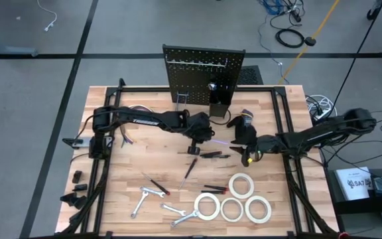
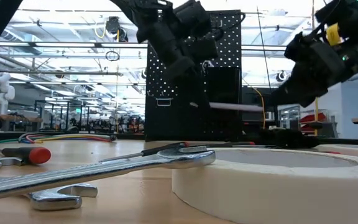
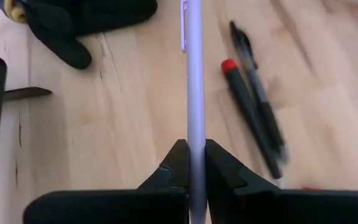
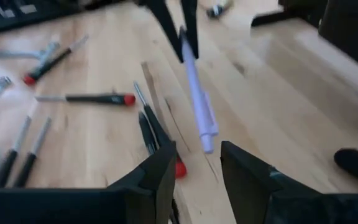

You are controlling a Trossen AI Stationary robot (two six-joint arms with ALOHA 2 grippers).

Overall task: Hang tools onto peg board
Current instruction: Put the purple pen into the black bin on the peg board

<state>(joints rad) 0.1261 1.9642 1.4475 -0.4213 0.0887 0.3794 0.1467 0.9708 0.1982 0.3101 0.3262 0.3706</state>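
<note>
My left gripper (image 1: 201, 137) is shut on a pale lilac pen (image 3: 194, 93), held in the air in front of the black peg board (image 1: 203, 70) and its box bin (image 1: 219, 106). My right gripper (image 4: 197, 162) stands open just short of the pen's free clip end (image 4: 207, 140), with a finger on either side and touching nothing. Red-and-black screwdrivers (image 1: 212, 154) lie flat on the table below. Silver wrenches (image 1: 144, 196) and white tape rolls (image 1: 241, 186) lie near the front edge. My left gripper pinches the pen's barrel near one end (image 3: 195, 158) between its two fingers (image 3: 222, 171). The fingers slant down from the table's left side. The pen is lifted clear of the table and lies about level (image 2: 232, 107), its free end toward my right gripper.
My right gripper is held above the table near the peg board. Coloured cables (image 1: 134, 109) lie at the back left. The table's metal frame rails (image 1: 280, 126) run along its sides. Bare wood (image 1: 138, 156) shows left of the screwdrivers.
</note>
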